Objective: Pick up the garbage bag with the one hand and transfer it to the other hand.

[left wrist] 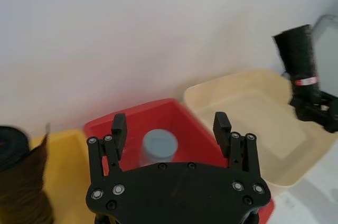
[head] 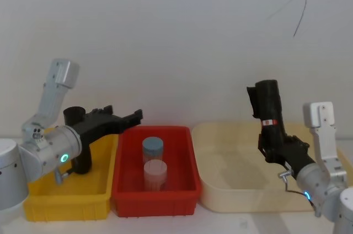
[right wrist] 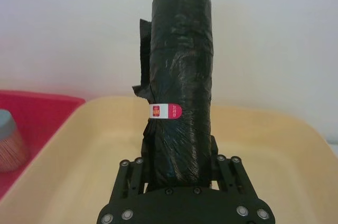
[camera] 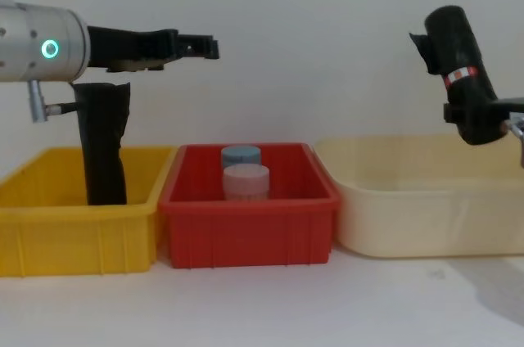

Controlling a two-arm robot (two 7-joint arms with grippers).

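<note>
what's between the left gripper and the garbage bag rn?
Chest view: open air from the left gripper to the garbage bag in the right gripper; the red bin sits below the gap.

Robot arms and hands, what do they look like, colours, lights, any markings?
Both arms are silver-grey with rounded cylindrical joints. The left arm carries a teal-green glowing ring, the right arm a blue ring. Each ends in a black two-fingered hand, left hand and right hand, with flat plates studded with silver screws.
</note>
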